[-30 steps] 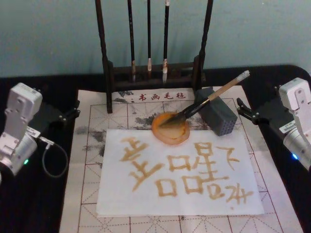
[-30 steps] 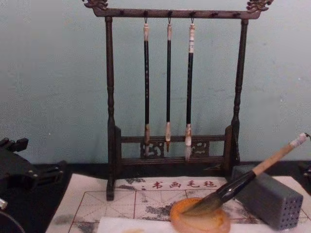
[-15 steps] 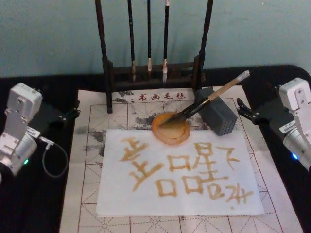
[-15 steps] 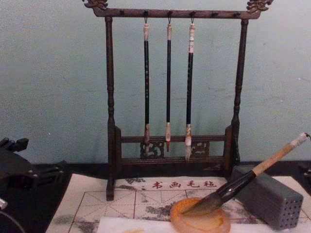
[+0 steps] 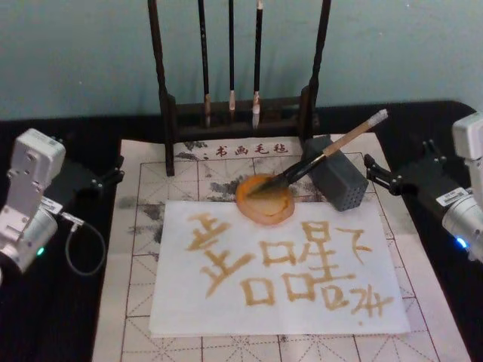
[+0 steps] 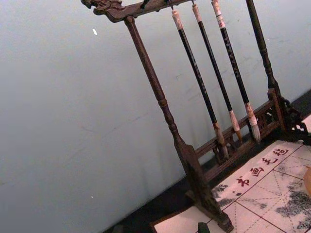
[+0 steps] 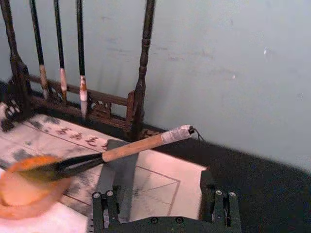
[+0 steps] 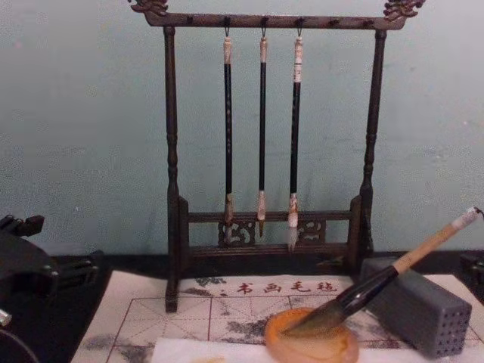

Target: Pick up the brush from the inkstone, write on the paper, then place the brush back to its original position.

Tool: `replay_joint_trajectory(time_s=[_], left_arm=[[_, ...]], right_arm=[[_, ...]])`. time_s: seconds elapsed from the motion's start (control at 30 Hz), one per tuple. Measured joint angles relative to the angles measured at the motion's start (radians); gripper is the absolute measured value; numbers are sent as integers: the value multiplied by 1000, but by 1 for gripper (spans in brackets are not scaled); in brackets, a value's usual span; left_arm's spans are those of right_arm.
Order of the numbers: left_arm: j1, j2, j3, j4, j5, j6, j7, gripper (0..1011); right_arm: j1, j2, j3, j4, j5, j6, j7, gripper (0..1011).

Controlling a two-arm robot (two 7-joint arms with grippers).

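Right gripper point(image 7: 162, 194) nearer brush point(image 7: 131, 148) — apparently open

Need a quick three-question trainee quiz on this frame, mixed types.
1. True or false: the brush has its bristles in the inkstone and its handle leaning over the grey block.
2. How many thin brushes hang on the rack?
3. Which is nearer the brush handle: A, left gripper; B, right gripper?
Key: 1 true; 2 three; 3 B.
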Motion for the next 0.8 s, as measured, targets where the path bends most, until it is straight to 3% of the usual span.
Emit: replay_joint_trajectory(time_s=[0.3, 0.4, 0.43, 0.6, 0.63, 0.8], left_arm=[[0, 0, 0, 0, 0, 0, 0, 1001], [0, 0, 0, 0, 0, 0, 0, 1001], [0, 0, 0, 0, 0, 0, 0, 1001], [0, 0, 0, 0, 0, 0, 0, 1001], [0, 0, 0, 0, 0, 0, 0, 1001], [0, 0, 0, 0, 0, 0, 0, 1001]], right_arm=[[-20, -62, 110, -10, 259, 152, 123, 1000], [-20, -81, 136, -8, 314, 193, 140, 1000], [-19, -94, 149, -5, 351, 220, 147, 1000], [-4, -130, 183, 9, 473, 303, 148, 1000], [-4, -130, 183, 9, 473, 303, 148, 1000], [20, -166, 205, 25, 581, 389, 115, 1000]])
